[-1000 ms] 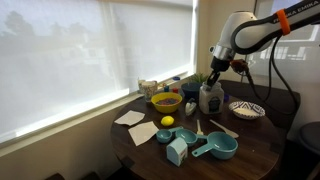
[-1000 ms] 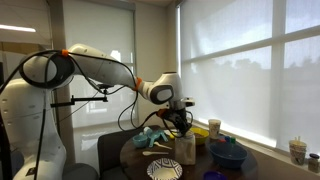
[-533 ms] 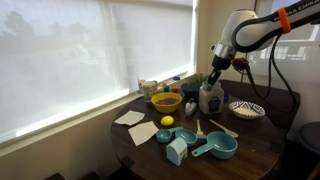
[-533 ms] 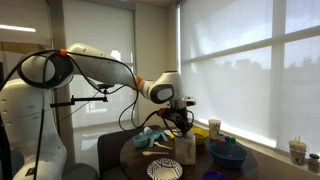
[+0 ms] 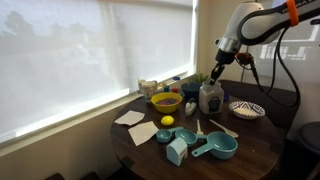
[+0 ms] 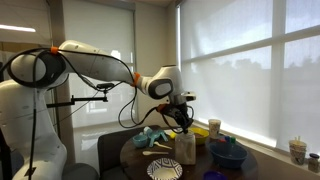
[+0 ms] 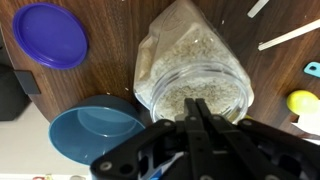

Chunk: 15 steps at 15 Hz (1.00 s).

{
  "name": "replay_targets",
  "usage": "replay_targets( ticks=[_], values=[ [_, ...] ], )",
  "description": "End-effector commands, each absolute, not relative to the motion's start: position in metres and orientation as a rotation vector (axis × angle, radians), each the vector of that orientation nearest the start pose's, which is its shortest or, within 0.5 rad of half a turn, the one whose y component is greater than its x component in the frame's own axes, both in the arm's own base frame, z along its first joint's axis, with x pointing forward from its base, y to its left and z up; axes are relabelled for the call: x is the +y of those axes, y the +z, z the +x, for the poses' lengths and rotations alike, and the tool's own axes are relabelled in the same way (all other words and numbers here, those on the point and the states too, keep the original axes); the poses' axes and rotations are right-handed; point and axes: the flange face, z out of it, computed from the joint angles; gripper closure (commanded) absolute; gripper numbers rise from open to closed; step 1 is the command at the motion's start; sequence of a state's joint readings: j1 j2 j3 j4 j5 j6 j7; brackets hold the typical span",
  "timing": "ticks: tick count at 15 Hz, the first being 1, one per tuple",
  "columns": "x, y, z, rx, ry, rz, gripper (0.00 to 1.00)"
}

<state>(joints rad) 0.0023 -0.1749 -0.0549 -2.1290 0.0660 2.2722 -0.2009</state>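
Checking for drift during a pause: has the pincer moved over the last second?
Yes. In an exterior view the shut pincer has risen and now stands higher above the glass jar beneath it.

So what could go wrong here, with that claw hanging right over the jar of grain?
1. The gripper is shut and hangs just above the jar of grain. The jar seems open, with the purple lid lying beside it, so a knock could tip it and spill grain.
2. The blue bowl and the lemon sit close by, so a sideways swing might shove them.
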Motion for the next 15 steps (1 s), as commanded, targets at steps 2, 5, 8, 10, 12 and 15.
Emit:
replay_targets(
  ticks=[2,5,8,10,12,15],
  values=[
    [-0.027,0.532,0.525,-0.185,-0.498,-3.062,0.99],
    [-0.026,0.534,0.524,-0.187,-0.5,-3.06,0.99],
    [-0.025,0.53,0.525,-0.194,-0.487,-3.053,0.99],
    [-0.023,0.519,0.527,-0.212,-0.42,-3.06,0.71],
    [-0.023,0.51,0.527,-0.223,-0.356,-3.055,0.58],
    [-0.03,0.502,0.53,-0.242,-0.28,-3.072,0.38]
  ],
)
